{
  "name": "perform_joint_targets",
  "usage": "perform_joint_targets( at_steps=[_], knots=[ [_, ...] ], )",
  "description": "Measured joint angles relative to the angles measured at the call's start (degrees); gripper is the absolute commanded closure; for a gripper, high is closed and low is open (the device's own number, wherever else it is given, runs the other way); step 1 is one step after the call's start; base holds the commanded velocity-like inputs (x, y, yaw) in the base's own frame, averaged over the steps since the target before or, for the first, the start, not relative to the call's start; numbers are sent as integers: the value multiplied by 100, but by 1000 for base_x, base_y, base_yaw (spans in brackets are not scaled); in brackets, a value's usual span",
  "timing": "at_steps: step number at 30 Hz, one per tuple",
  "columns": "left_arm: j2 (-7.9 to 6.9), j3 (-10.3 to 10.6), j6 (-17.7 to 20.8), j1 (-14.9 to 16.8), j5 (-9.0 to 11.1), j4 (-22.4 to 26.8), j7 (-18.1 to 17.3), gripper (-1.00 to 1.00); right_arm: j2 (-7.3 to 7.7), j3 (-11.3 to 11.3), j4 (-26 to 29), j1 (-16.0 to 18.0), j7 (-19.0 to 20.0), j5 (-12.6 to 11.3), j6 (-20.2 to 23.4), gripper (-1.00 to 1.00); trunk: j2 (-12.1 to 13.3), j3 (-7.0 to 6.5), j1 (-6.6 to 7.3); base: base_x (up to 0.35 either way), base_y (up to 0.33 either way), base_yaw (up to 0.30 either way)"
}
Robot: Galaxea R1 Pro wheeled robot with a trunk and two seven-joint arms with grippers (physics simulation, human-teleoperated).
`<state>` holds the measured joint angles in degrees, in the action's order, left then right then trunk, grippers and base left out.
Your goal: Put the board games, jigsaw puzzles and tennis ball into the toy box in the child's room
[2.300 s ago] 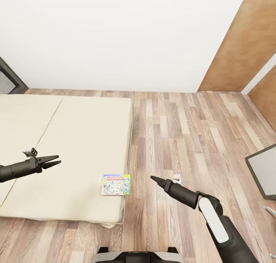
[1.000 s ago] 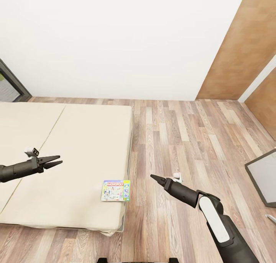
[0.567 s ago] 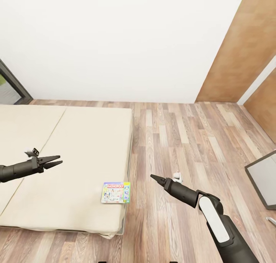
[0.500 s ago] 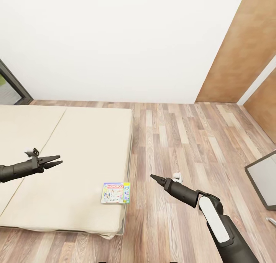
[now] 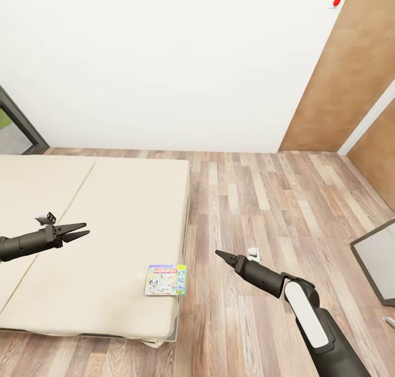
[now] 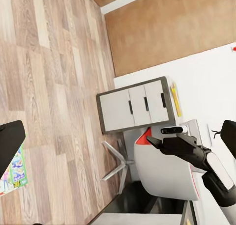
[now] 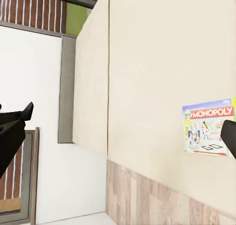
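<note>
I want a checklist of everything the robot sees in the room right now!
Surface: beige bed, plain mattress with a seam down it.
Job's things: one board game, flat on the bed near its corner by the floor; cover reads Monopoly.
Clutter: nothing seen on the bed besides the game.
Grippers: left gripper open, empty, above the mattress; right gripper open, empty, over the wood floor.
Cables: nothing seen.
Surroundings: white wall, brown panel, dark window frame, grey drawer unit and a white chair.
</note>
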<state>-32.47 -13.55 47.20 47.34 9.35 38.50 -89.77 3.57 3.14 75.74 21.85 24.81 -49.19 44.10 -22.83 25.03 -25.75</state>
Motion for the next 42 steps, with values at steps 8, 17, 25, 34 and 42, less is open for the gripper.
perform_joint_targets(
  at_steps=[8,17,25,34,42],
  knots=[
    [3,0,0,0,0,0,0,-100,0,0,0,0,-1,0,-5,-100,0,-76,0,0,0,0],
    [5,0,0,-1,0,0,0,-100,0,0,0,0,0,0,-4,-100,0,-162,0,0,0,0],
    [26,0,0,0,0,0,0,-100,0,0,0,0,0,0,-5,-100,0,-238,0,0,0,0],
    [67,1,0,-1,0,0,0,-100,3,0,2,0,1,0,-5,-100,0,-324,0,0,0,0],
    [86,0,0,0,0,0,0,-100,1,0,3,0,2,0,-7,-100,0,-400,0,0,0,0]
  ],
)
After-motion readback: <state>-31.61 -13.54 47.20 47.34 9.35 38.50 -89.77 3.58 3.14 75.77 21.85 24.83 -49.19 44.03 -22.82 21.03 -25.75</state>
